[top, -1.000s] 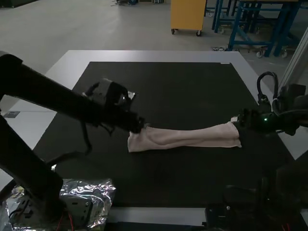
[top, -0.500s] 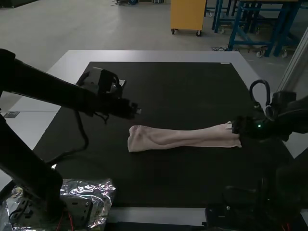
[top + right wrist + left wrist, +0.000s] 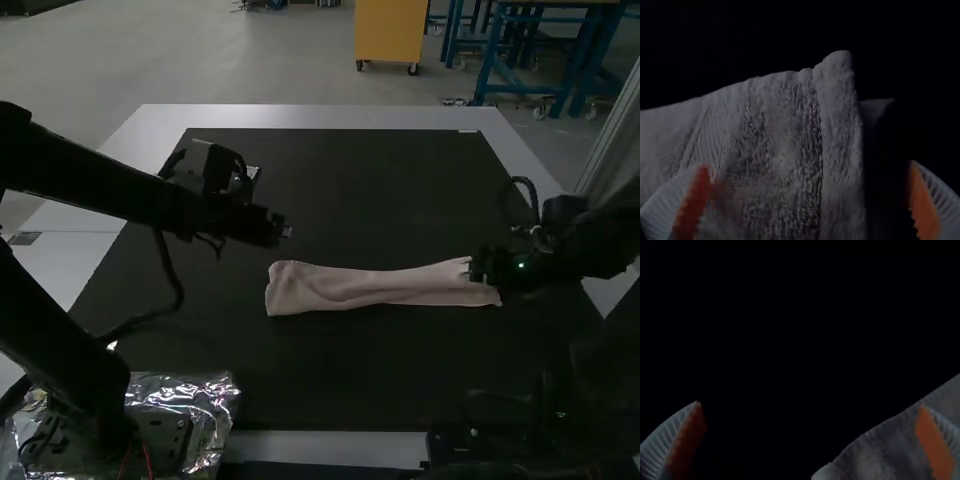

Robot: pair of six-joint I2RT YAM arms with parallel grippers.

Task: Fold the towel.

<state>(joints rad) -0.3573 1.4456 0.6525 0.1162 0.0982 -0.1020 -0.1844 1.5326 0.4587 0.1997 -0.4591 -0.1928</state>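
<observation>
One towel lies as a narrow strip from left to right across the middle of the table. Left gripper: jaws spread, near the towel's left end. Right gripper: jaws spread, at its right end.

The left arm slopes down from the high view's left edge, its gripper pointing inward, jaws wide apart. The right arm reaches in from the opposite edge, its gripper aimed back toward the middle, jaws also spread. A small green light glows at its wrist. Both grippers have white ribbed fingers with orange pads.
</observation>
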